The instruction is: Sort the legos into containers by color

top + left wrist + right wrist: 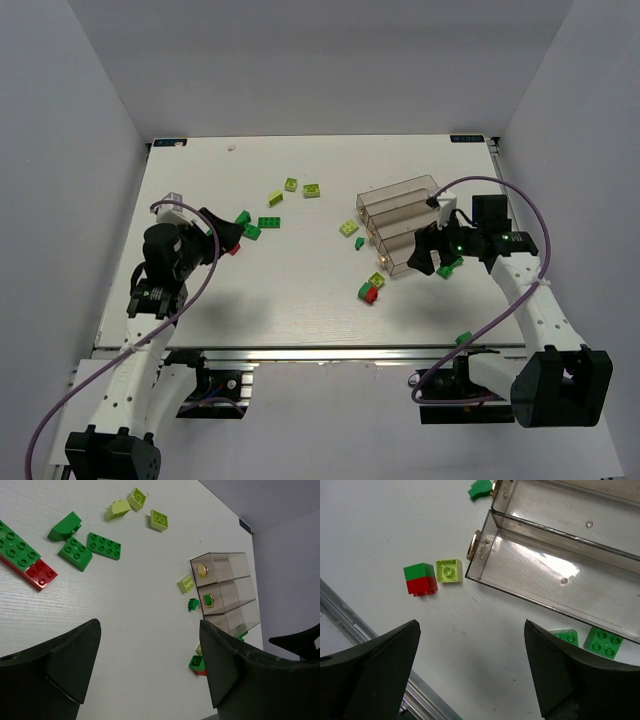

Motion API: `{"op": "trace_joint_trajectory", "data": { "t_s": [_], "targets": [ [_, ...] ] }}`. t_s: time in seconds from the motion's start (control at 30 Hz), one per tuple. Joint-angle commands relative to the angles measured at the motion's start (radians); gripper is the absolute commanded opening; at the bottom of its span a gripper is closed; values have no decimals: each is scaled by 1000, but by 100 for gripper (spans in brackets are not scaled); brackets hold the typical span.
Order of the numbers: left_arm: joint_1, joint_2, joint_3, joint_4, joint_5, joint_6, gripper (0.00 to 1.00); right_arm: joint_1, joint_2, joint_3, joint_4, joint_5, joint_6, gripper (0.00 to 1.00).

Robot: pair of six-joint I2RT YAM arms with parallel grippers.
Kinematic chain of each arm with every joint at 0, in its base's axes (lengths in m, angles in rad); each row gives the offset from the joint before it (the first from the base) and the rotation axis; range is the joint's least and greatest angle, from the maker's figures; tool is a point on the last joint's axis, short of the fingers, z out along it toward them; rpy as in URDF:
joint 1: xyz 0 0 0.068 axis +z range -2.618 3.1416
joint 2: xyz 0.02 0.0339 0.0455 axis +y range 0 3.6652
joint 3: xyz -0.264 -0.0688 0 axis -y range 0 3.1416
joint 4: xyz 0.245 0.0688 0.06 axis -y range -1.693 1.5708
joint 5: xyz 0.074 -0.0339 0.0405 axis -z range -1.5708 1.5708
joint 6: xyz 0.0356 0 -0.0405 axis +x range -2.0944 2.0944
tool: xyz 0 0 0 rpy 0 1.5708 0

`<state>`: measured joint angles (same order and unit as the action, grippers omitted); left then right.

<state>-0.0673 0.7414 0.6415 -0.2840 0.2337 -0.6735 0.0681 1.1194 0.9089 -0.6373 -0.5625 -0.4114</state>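
right gripper jaws apart, empty, at near end of tray. green brick lower right of wrist frame, outside tray wall, beside finger. left gripper jaws apart, empty. red brick upper left, butted against long green brick, axis diagonal.

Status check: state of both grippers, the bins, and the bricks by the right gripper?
left gripper: open, empty.
right gripper: open, empty.
containers: upright, open-topped, no brick visible inside.
green-and-red stack: two bricks joined, lying on its side, outside the containers.
lime brick: loose, stud down, beside the stack.
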Motion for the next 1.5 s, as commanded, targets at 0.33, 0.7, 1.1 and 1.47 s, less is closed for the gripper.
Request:
{"op": "trace_joint_trajectory", "data": {
  "t_s": [0.33,0.7,1.1,1.47],
  "targets": [
    [1,58,64,36,104,21,90,12,-64,-39,9,434,367,86],
    [-26,-11,30,26,90,48,91,10,-56,-45,-30,521,416,68],
    [-25,69,-14,143,66,5,90,13,19,-105,73,461,192,64],
    [-25,76,-26,140,30,-15,90,9,78,-177,83,319,-246,78]
  ]
}}
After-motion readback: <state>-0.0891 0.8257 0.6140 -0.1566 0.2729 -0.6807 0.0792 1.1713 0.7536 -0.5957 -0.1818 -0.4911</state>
